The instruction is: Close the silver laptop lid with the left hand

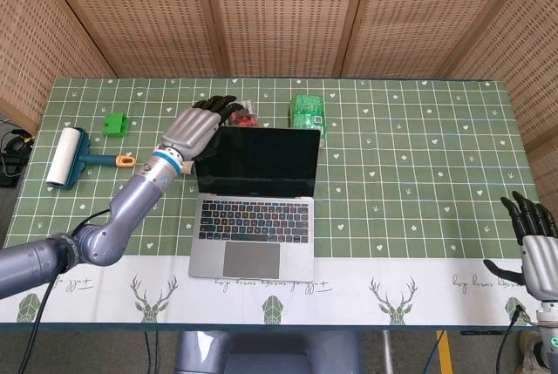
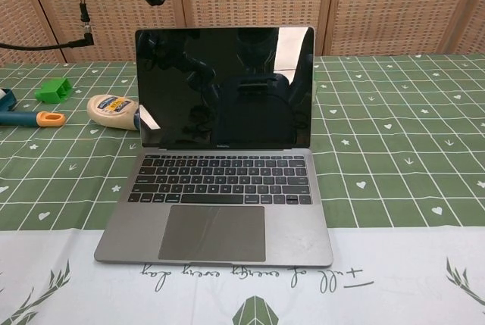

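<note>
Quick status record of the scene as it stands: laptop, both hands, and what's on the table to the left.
laptop: open, screen upright and dark
left hand: raised above the lid's top left corner, holding nothing; contact not evident
right hand: open, at the table's near right edge
table left side: lint roller, green block
</note>
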### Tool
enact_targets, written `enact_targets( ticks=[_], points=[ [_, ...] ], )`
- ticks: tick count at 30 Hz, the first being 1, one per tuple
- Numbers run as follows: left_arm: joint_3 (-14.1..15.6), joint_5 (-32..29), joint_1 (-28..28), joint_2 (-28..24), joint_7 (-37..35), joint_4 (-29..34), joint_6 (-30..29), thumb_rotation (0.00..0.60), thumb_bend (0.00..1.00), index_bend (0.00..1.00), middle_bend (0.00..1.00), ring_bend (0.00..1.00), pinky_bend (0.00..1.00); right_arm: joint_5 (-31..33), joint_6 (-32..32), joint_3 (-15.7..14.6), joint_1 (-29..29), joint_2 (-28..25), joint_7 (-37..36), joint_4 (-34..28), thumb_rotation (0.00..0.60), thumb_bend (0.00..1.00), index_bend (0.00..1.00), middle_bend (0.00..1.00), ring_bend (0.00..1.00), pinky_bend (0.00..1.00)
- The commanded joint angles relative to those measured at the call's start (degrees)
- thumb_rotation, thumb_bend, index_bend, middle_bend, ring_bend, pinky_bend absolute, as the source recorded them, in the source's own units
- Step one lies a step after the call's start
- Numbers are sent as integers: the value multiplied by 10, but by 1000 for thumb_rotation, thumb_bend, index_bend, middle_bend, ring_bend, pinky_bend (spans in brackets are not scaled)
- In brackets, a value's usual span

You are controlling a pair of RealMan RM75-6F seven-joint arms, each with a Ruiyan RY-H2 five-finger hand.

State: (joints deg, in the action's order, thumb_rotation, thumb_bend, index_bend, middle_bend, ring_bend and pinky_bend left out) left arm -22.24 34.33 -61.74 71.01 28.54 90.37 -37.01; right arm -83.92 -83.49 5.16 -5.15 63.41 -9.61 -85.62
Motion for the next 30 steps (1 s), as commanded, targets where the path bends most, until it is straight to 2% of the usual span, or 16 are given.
enact_targets(
  ticks=[1, 7, 17, 22, 30],
  points=[
    [28, -71, -63, 14, 30, -37, 20, 600, 1000, 107, 0, 23, 148, 0, 1, 0, 0, -1, -5, 1, 600, 15, 0, 0, 0, 0],
    [65, -150, -125, 32, 51, -68, 16, 600, 1000, 157, 16, 72, 179, 0, 2, 1, 0, -3, -11, 3, 600, 16, 0, 0, 0, 0],
    [116, -216, -172, 62, 58, -114, 20, 600, 1000, 181, 42, 90, 186, 4, 5, 2, 0, -5, -19, 6, 600, 15, 0, 0, 0, 0],
    [128, -229, -185, 71, 52, -128, 25, 600, 1000, 220, 88, 131, 218, 4, 6, 3, -1, -5, -19, 7, 600, 16, 0, 0, 0, 0],
    [130, -216, -189, 73, 27, -128, 19, 600, 1000, 364, 260, 267, 300, 5, 8, 2, -1, -3, -16, 8, 600, 16, 0, 0, 0, 0]
  ],
)
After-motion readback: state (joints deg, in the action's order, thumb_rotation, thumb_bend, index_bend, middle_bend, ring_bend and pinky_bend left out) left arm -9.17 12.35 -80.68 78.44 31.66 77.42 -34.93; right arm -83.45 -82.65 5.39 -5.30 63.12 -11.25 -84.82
